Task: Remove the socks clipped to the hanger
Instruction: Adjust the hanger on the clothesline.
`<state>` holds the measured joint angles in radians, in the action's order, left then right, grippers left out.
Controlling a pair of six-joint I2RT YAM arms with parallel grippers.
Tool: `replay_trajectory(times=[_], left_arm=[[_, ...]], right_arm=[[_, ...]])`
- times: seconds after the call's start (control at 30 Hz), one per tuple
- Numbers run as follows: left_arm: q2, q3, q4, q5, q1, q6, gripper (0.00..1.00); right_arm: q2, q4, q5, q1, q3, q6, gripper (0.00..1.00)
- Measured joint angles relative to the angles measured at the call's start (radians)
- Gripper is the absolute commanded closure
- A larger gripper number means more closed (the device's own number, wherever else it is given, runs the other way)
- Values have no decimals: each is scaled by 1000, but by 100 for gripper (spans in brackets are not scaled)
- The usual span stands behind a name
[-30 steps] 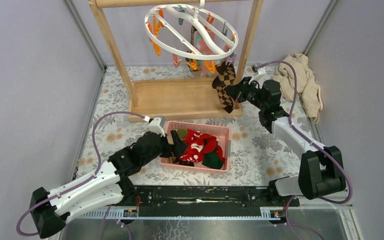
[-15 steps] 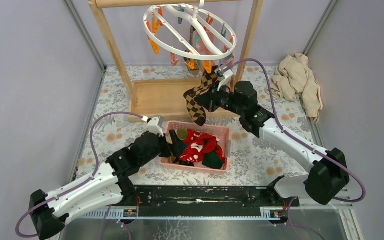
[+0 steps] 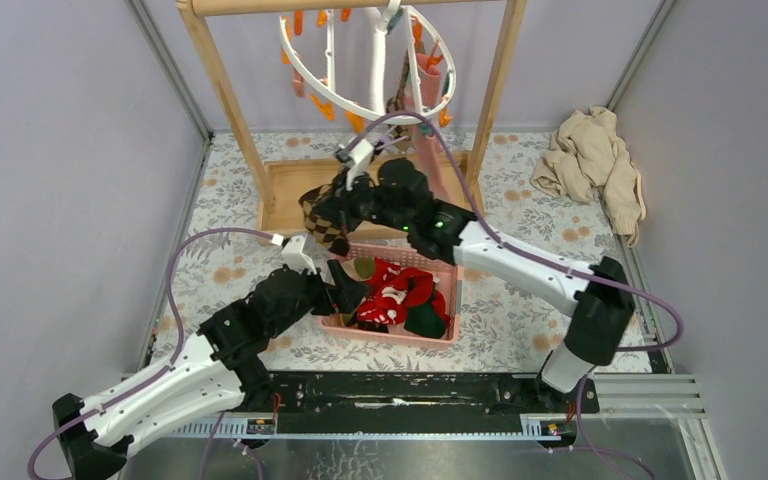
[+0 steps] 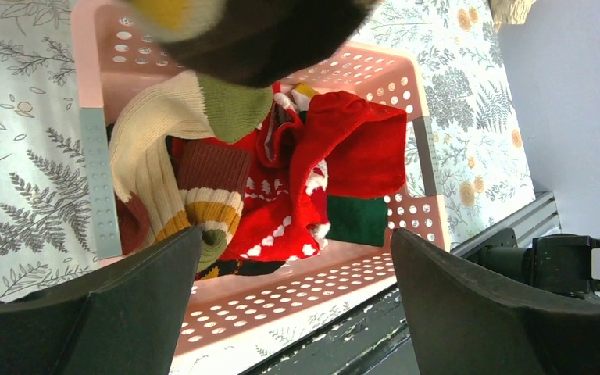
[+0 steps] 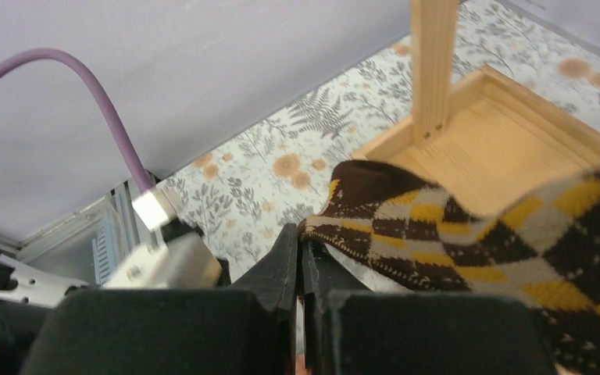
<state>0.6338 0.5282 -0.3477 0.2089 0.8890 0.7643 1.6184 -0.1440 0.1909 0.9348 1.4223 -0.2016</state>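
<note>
Swinging left since a second ago, my right arm has come away from the rack's right post, pulling the argyle sock, which is still clipped to the hanger. The hanger has turned and tilted further, which I take to be the pull of the sock, still held by its clip.

My right gripper is clenched on the sock's cuff edge. In the right wrist view the fingertips are pressed tight together on it and the body of the sock trails away to the right of them. I hold it by the edge while its clip still holds it.

The pink basket lies just below and slightly nearer than that gripper, so the sock is almost over its far left corner. The red socks and others are already heaped inside.

My left gripper is spread wide and holds nothing, hovering over the basket's left rim directly under the dangling sock, probably to steady the basket or guide the drop.

Behind my right gripper and higher up, at least a pink sock hangs from the hanger, so the job is unfinished.
</note>
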Motion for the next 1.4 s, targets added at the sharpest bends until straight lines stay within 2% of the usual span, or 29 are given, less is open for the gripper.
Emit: replay_trajectory(times=[0.13, 0.33, 0.47, 0.53, 0.63, 0.73, 0.93, 1.13, 1.4], left_arm=[[-18, 0, -23, 16, 0, 5, 1], [-35, 0, -48, 30, 0, 6, 1], [-37, 0, -57, 39, 0, 6, 1], [-37, 0, -60, 42, 0, 6, 1], [-32, 0, -63, 43, 0, 7, 1], [-19, 0, -63, 43, 0, 8, 1], [8, 0, -60, 38, 3, 9, 1], [51, 0, -46, 37, 0, 11, 1], [91, 0, -24, 34, 0, 11, 1]], right_arm=[[143, 48, -17, 54, 185, 23, 100], [350, 137, -25, 66, 470, 42, 100], [426, 190, -34, 65, 565, 51, 100], [432, 217, -35, 65, 568, 56, 91], [430, 227, -35, 65, 562, 68, 58], [390, 211, -33, 66, 491, 76, 44], [177, 146, -42, 51, 199, 95, 34], [-95, 82, -37, 58, -32, 101, 30], [-392, 48, -48, 45, -249, 116, 29]])
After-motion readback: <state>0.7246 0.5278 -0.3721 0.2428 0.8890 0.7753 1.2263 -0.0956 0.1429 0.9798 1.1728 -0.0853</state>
